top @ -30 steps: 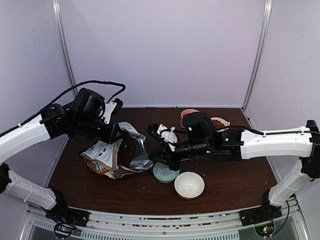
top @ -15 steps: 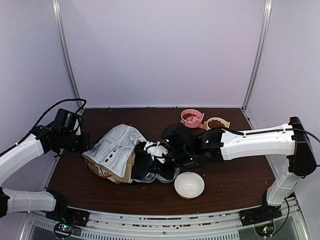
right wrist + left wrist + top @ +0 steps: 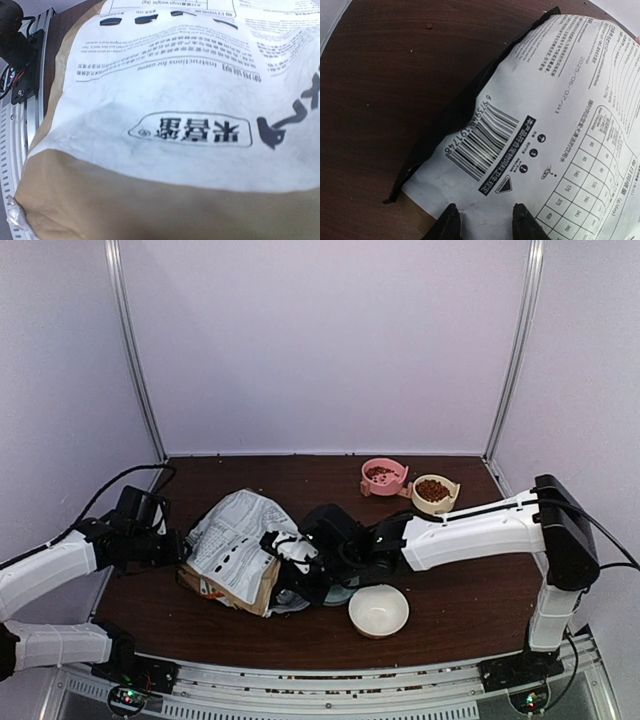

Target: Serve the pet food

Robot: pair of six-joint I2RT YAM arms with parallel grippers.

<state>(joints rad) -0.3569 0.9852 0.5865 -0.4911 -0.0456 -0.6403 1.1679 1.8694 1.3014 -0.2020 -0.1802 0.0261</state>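
Observation:
The pet food shows as reddish-brown kibble in a pink bowl [image 3: 381, 473] and in a cream bowl [image 3: 432, 489] at the back right. The dog-food bag [image 3: 232, 545] lies flat on the table, its white printed back up. My left gripper [image 3: 177, 544] is at the bag's left end. In the left wrist view it [image 3: 485, 222] stands open, its black fingertips [image 3: 451, 220] just over the bag's label [image 3: 530, 125] and gripping nothing. My right gripper [image 3: 286, 574] is pressed into the bag's right end, shut on it. The bag [image 3: 165, 100] fills the right wrist view and hides those fingers.
An empty white bowl [image 3: 378, 609] stands near the front, right of the right gripper. A pale green dish [image 3: 341, 593] lies half hidden under the right arm. Loose crumbs [image 3: 429, 25] dot the dark wooden table [image 3: 460, 580]. White walls close in the back and both sides.
My left gripper has let go of the bag and drawn back to the left. The bag has tipped over flat, white back up. The right arm has swung left with it.

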